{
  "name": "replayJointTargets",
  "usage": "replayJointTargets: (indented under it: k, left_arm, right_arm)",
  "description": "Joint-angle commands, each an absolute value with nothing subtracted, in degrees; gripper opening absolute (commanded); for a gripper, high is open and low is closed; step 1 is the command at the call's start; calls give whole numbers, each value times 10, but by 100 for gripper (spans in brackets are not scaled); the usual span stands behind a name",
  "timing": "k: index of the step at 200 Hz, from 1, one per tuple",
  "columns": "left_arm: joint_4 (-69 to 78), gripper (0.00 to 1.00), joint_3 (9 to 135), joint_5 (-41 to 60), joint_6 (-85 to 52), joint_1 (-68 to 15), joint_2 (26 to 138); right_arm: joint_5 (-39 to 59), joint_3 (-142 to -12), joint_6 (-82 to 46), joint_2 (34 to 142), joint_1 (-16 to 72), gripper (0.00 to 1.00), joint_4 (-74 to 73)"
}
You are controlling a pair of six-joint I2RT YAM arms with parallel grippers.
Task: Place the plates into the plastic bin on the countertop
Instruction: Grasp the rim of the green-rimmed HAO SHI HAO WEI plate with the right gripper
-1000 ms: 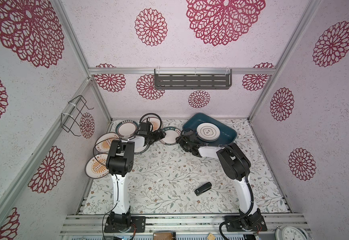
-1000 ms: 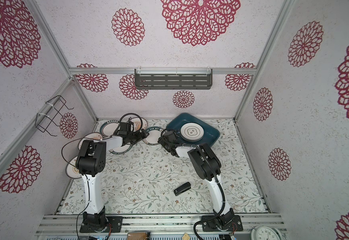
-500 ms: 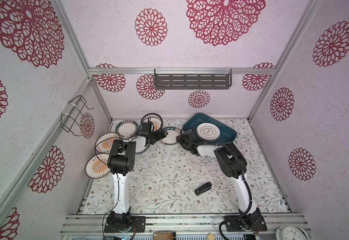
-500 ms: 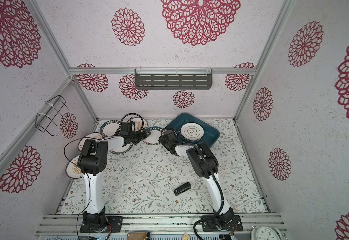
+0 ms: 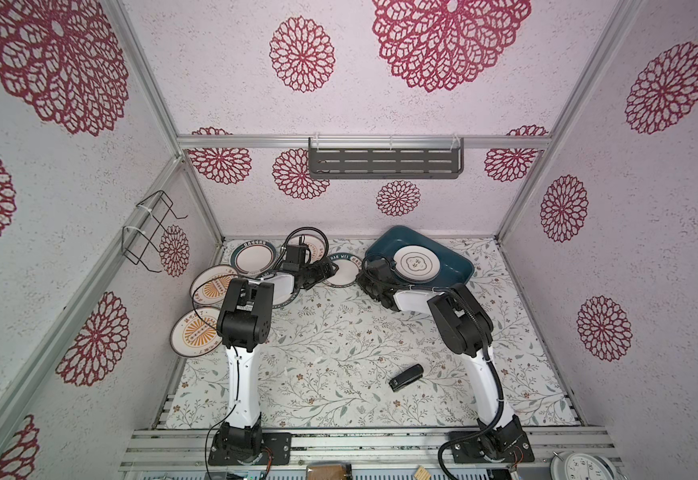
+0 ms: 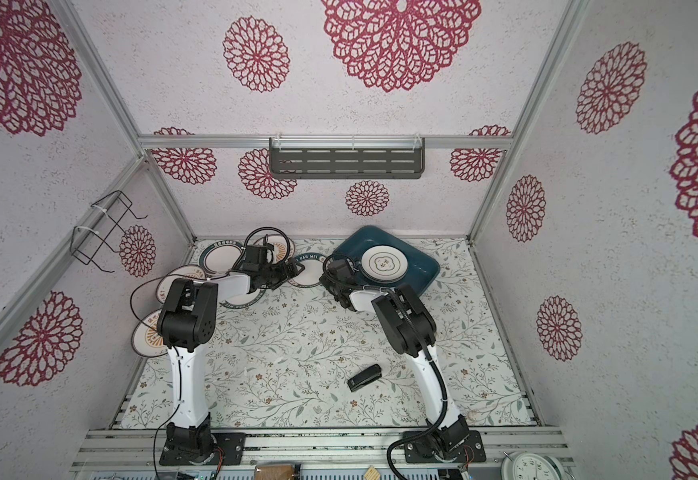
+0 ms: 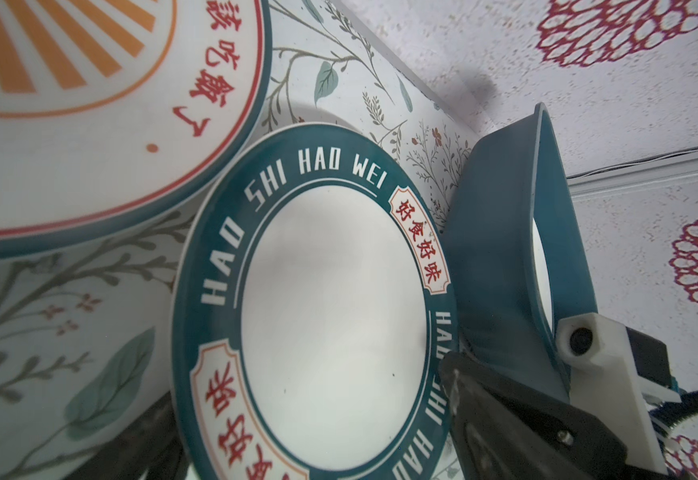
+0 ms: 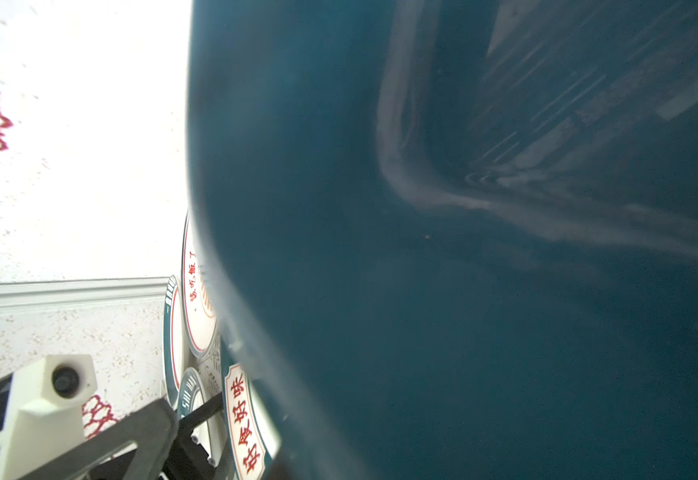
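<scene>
The dark teal plastic bin [image 5: 455, 266] [image 6: 420, 268] sits tilted at the back right of the countertop [image 5: 339, 345], with a thin-ringed plate [image 5: 415, 262] inside. My right gripper [image 5: 364, 282] is at its left end, closing at the right rim of the plate my left gripper is at; the right wrist view is filled by the bin [image 8: 463, 291]. My left gripper [image 5: 327, 271] [image 7: 309, 415] stands open across the near edge of a teal-rimmed plate [image 5: 344, 270] [image 7: 330, 324], one of its fingers [image 7: 476, 407] by the rim. Several more plates lie at the left, among them a sunburst one [image 5: 214, 284] and a teal-rimmed one [image 5: 253, 257].
A small black object [image 5: 406, 377] lies on the countertop toward the front right. A grey slotted shelf [image 5: 384, 164] hangs on the back wall and a wire rack [image 5: 152, 232] on the left wall. Another sunburst plate [image 5: 195, 336] lies beside the left arm's elbow.
The right arm has leaned slightly left at the bin's end and its jaws have been closing at the right rim of the teal-rimmed plate. The left gripper has stayed open at the teal-rimmed plate.
</scene>
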State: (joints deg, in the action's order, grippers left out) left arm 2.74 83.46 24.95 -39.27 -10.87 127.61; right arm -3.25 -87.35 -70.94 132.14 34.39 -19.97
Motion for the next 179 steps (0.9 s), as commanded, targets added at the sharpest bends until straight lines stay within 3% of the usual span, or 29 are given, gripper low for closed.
replayJointTargets:
  k: [1,16,117,129,179]
  left_arm:
    - [30,95,821,257,-390,-115,1268]
    - [31,95,812,253,-389,-115,1254]
    - [-12,100,695,176,-356,-100,1066]
    - [-17,97,681,164,-349,-100,1038]
    - [-39,97,632,141,-340,-100,933]
  right_arm:
    - [-21,-862,-741,1333,345,7,-170]
    - [-23,-852,-737,1321,345,0,-169]
    - [-1,-785,-643,1193,345,0,-95]
    - [4,-788,-634,1180,345,0,-68]
    - [96,-730,-644,1121,347,0,-98]
